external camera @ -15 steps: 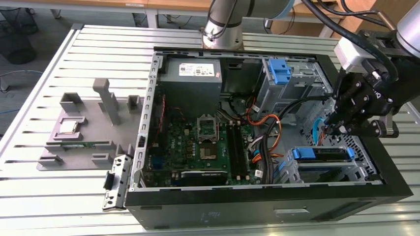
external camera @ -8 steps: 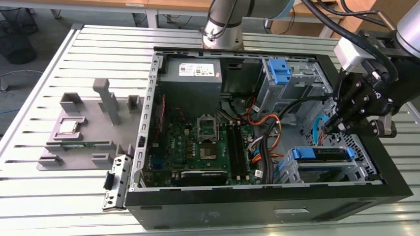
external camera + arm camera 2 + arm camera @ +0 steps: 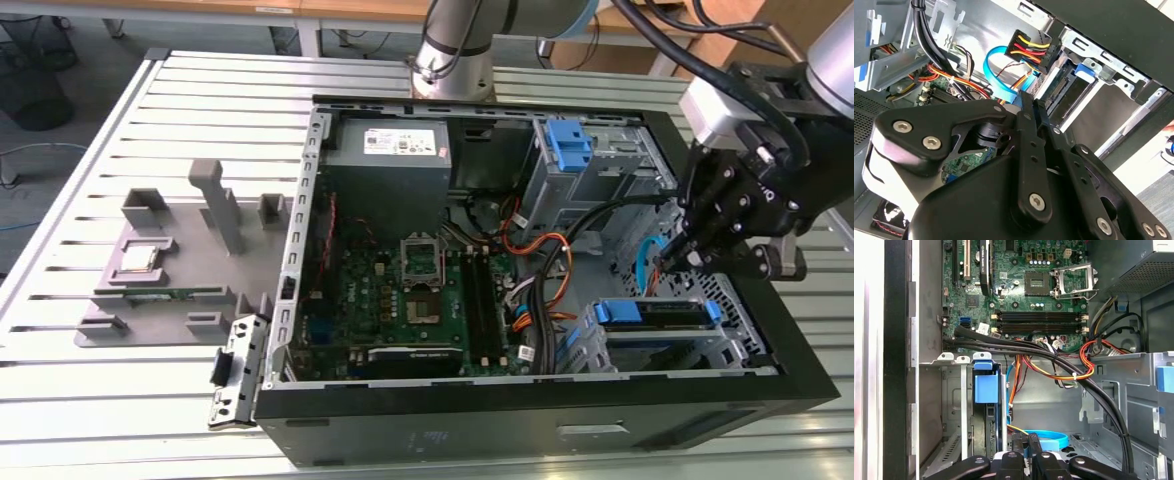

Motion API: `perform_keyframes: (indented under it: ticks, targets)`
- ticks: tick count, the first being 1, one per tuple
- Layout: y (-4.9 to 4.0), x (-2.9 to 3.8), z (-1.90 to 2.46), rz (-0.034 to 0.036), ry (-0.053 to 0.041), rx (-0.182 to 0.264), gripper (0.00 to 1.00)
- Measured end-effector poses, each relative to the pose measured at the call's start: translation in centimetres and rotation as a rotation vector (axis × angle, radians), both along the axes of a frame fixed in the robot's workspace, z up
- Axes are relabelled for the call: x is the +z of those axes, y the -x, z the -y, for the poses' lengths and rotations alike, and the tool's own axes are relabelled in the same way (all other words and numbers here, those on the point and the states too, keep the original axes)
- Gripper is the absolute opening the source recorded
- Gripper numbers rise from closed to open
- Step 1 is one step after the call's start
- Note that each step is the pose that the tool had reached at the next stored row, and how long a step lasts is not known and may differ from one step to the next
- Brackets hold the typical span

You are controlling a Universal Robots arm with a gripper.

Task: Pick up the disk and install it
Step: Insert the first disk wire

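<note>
matte black pincer (image 3: 1032, 102), tips narrow together, beside flat blue cable (image 3: 999, 80), blue-framed disk (image 3: 650, 313) in steel bay (image 3: 731, 340)

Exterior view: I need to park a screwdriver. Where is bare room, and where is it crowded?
Bare table slats lie between the grey fixture and the table's near edge, on the exterior view's left of the case. Inside the case, cables crowd the space near the tool.

Smooth blue plastic around the disk (image 3: 651, 313)
</note>
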State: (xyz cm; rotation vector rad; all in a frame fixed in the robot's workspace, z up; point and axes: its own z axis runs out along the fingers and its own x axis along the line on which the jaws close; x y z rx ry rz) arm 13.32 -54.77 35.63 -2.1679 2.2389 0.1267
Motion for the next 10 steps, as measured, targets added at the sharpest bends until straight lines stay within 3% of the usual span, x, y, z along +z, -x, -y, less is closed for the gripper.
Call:
perform_keyframes:
  ticks: [6,10]
  targets:
    - [0.02,-0.03,1.21,0.0065,0.0004,0.000,0.16]
    - [0.18,-0.17,1.88,0.0262,0.0004,0.000,0.16]
